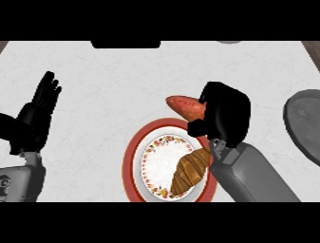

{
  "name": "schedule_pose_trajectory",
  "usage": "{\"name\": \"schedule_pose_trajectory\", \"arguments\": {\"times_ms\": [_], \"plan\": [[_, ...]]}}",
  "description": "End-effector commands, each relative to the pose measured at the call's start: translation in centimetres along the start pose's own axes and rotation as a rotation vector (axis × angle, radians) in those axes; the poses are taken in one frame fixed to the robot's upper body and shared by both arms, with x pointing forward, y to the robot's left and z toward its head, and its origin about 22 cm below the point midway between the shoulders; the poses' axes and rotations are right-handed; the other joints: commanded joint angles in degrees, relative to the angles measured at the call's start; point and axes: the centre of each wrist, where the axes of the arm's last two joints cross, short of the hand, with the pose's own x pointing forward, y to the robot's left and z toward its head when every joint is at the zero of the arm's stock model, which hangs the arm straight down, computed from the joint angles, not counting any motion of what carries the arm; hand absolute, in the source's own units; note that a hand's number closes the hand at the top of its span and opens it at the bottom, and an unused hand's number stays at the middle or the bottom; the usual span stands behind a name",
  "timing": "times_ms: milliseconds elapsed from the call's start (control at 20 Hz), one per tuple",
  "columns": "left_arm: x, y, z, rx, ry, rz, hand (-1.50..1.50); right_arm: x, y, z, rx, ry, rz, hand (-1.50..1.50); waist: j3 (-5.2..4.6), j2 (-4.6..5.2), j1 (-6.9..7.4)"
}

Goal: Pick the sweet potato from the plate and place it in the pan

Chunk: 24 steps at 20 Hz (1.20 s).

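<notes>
While gripping sweet potato (183, 106), right robot hand (225, 111) curled

Even, diffuse light falls on the pale speckled countertop (120, 85), bright and without glare. No hard cast shadows show; only faint darkening sits beneath the red-rimmed patterned plate (136, 156). The black right hand (225, 114) reads as a flat dark mass with little shading. The round grey pan (316, 128) looks matte.

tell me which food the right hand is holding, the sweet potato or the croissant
The sweet potato: the right hand is curled round its end, above the plate's top rim. The croissant lies untouched on the plate, below the hand.
</notes>
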Motion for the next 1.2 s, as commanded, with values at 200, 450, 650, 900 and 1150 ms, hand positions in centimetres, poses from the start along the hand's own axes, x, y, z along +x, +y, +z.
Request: {"name": "schedule_pose_trajectory", "arguments": {"times_ms": [200,450,650,900,1150], "plan": [[-1.2,-0.2,-0.2,0.021,0.0,-0.005,0.0,-4.7,-6.4,-1.8,-0.24,0.141,-0.215,1.5,0.05,0.32,-0.44],[1.0,0.1,-0.2,-0.004,0.007,0.004,0.0,-9.1,-9.2,-4.3,-0.329,0.234,-0.333,1.5,0.11,0.33,0.28],[-0.3,0.6,0.2,-0.016,-0.005,0.0,0.0,-16.5,-9.4,-6.8,-0.336,0.271,-0.29,1.5,0.09,0.5,0.4],[-0.2,0.3,-0.4,0.005,-0.005,-0.002,0.0,-24.3,-9.3,-8.7,-0.382,0.325,-0.228,1.5,0.12,0.64,0.43],[1.7,0.1,0.1,-0.037,-0.017,-0.01,0.0,-30.8,-8.0,-11.2,-0.396,0.394,-0.056,1.5,0.16,0.64,1.64]]}}
